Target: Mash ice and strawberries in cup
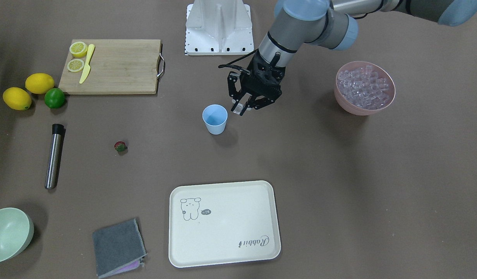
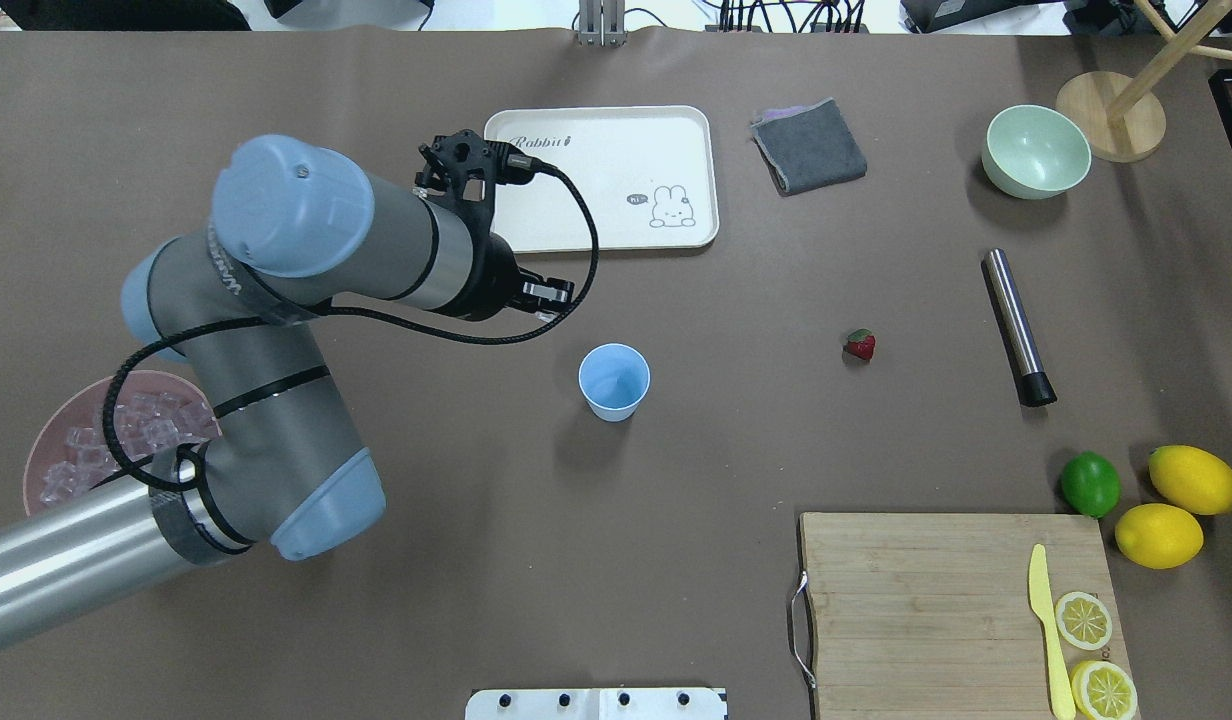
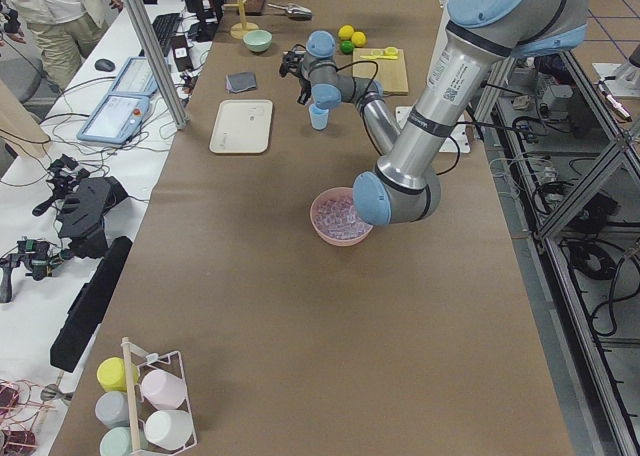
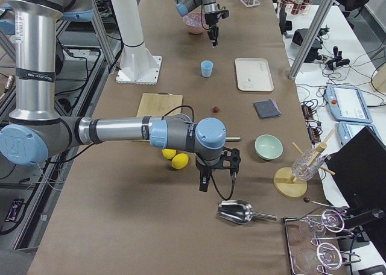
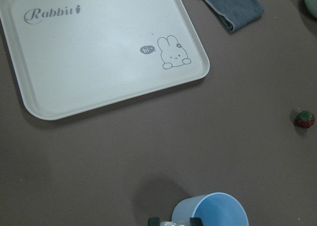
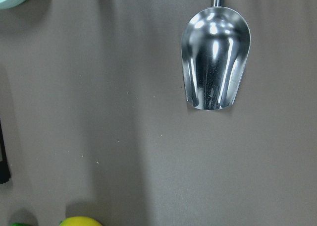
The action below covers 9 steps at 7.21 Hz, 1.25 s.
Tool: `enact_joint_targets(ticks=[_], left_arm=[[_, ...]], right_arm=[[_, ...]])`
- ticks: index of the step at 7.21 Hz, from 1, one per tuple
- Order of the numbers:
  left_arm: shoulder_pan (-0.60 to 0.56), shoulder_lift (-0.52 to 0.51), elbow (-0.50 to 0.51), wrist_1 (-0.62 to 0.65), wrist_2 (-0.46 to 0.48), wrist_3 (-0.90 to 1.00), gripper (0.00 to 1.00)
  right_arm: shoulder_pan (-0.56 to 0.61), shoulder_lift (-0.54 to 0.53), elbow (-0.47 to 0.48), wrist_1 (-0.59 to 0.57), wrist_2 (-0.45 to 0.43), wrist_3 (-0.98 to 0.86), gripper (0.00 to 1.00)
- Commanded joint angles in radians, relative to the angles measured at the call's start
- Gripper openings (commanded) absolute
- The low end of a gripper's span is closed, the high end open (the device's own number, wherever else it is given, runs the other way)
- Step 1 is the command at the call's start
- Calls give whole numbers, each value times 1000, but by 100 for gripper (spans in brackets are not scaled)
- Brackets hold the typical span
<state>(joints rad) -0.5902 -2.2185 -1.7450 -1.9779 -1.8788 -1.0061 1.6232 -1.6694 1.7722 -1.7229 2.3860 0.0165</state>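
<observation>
Left gripper (image 1: 240,109) pinches one ice cube (image 1: 237,108) just beside the blue cup (image 1: 215,118), mid-counter, with nothing between them. Strawberry (image 1: 120,146) lies well apart, tray (image 1: 223,248) near. Right gripper (image 4: 217,177) hangs far off over a scoop (image 6: 215,62); it's open and empty.

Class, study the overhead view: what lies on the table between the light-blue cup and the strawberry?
Nothing. The stretch between the cup and the strawberry is bare brown table, as the overhead view shows.

From the cup (image 2: 614,382) in the overhead view: tray (image 2: 576,190) at twelve o'clock, strawberry (image 2: 860,345) at three, board (image 2: 926,590) at four, bowl (image 2: 61,405) holding ice (image 2: 76,455) at nine.
</observation>
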Motion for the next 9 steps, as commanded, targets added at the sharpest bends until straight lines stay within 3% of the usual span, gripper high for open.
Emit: enact_joint_targets(ticks=[1, 9], left_arm=[[47, -38, 56, -5, 73, -2, 0], [79, -98, 162, -12, 95, -3, 0]], right_arm=[[-5, 0, 0, -1, -1, 0, 100], [-22, 4, 0, -1, -1, 34, 100]])
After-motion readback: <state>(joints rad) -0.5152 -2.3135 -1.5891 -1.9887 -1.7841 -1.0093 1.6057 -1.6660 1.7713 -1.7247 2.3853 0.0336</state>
